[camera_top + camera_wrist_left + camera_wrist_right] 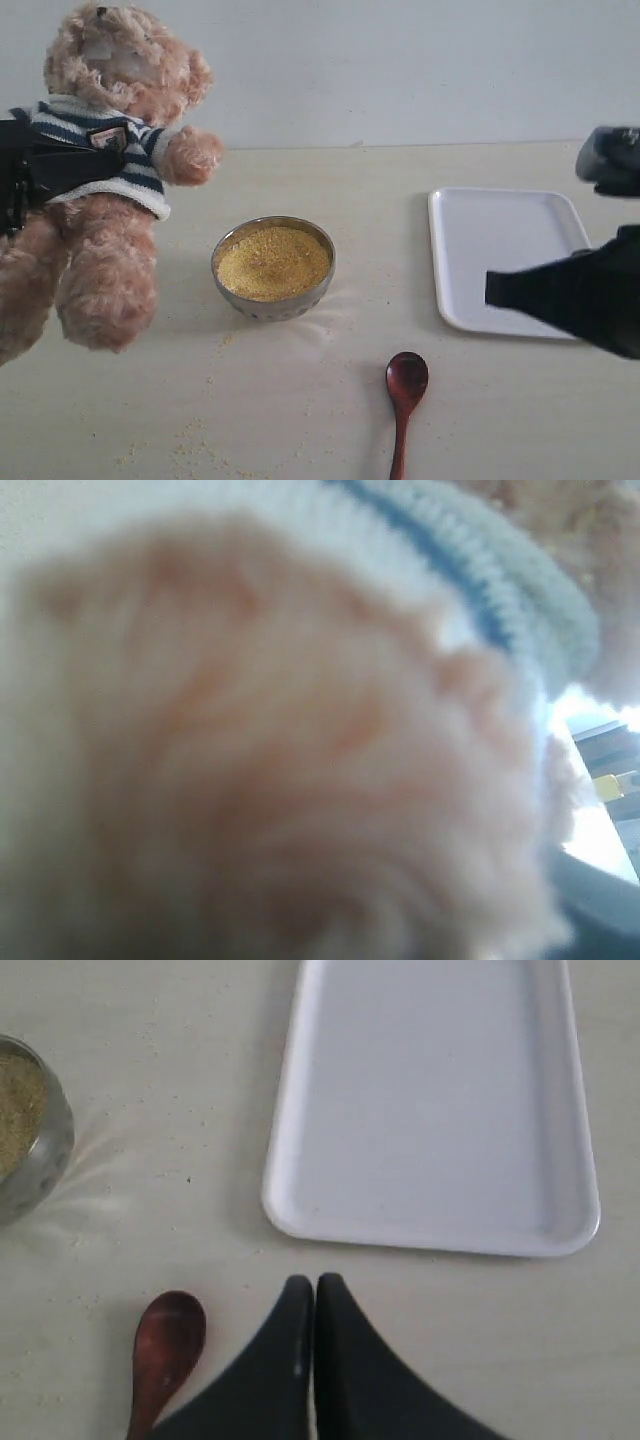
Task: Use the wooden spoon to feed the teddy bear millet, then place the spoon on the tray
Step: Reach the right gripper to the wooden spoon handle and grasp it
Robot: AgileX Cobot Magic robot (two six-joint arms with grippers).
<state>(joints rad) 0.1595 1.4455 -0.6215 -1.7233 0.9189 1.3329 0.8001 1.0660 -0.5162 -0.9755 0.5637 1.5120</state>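
Observation:
The teddy bear (105, 215) hangs above the table at the left, its striped sweater clamped by my left gripper (55, 165). In the left wrist view, blurred teddy bear fur (270, 760) and the sweater hem fill the picture, hiding the jaws. The millet (272, 262) is heaped in a metal bowl (268, 303) mid-table. The wooden spoon (405, 390) lies flat near the front edge, bowl end pointing away. My right gripper (490, 288) hovers over the front edge of the white tray (500, 235), shut and empty, tips together (315, 1282), with the spoon (165, 1345) beside it.
Loose millet grains (190, 440) are scattered on the beige table in front of the bowl. The bowl's edge (35, 1155) shows in the right wrist view beside the tray (440, 1100). A pale wall runs along the back.

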